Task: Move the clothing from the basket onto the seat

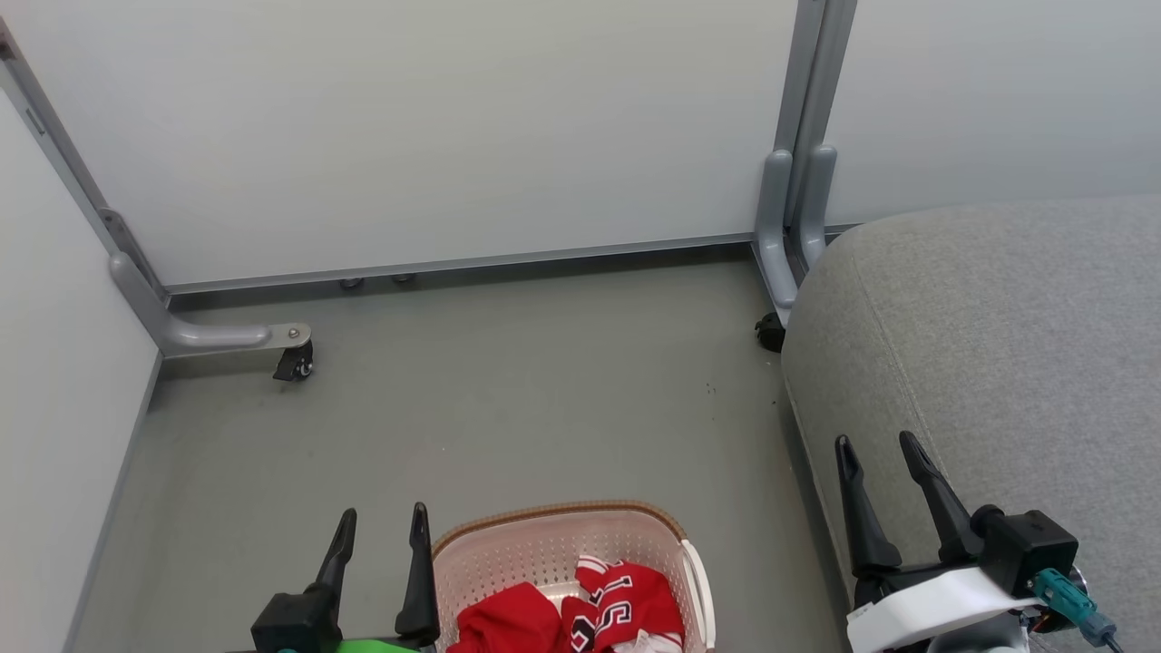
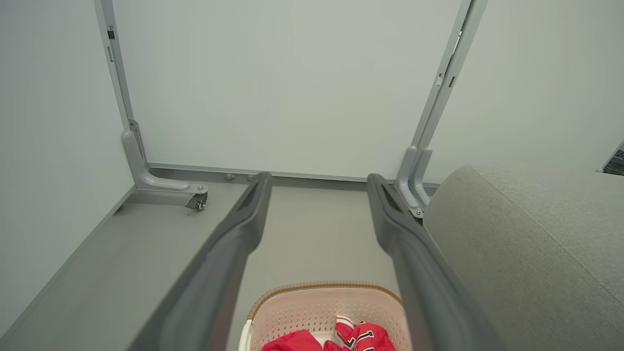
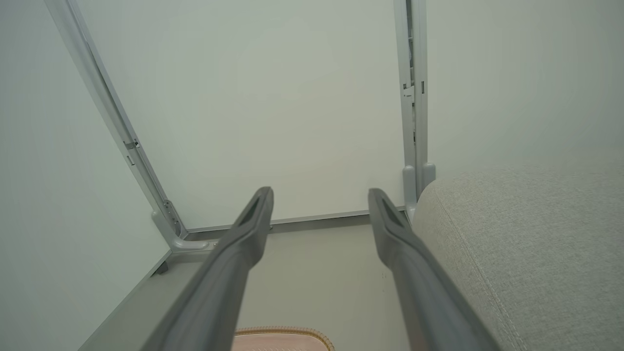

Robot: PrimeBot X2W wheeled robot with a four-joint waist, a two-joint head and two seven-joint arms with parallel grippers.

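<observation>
**Up in the air, higher than the basket's rim — both grippers spread, nothing held**

Head view. The basket stands on the grey floor at bottom centre, cut off by the lower edge. Its walls are cream and perforated, and the rim is brown with a woven look. The clothing (image 1: 580, 617) lies inside it as two red pieces bunched side by side. The right piece shows white letters with dark outlines; the left piece is plain red from here. A scrap of white trim shows at the very bottom.

My left gripper (image 1: 383, 510) sits just left of the basket, fingers pointing up the view. The fingers are parted, with only floor between the tips. The right finger overlaps the basket's left rim in this view, and I cannot tell whether it touches.

Left wrist view. The basket's far end and the red cloth show between my two fingers at the bottom edge. Nothing is in the grasp.

My right gripper (image 1: 876, 439) is at lower right, in front of the near-left edge of the seat (image 1: 998, 345). Its fingers are also apart and empty — the right wrist view shows floor and wall between them.

The seat is a large grey cushion with a rounded corner and one stitched seam. It lies right of the basket, with a strip of floor between them.

Behind are pale panels (image 1: 408, 127) in grey frames. A post (image 1: 798, 181) stands at the seat's far corner. At the left, a frame foot carries a black caster (image 1: 295, 363).
</observation>
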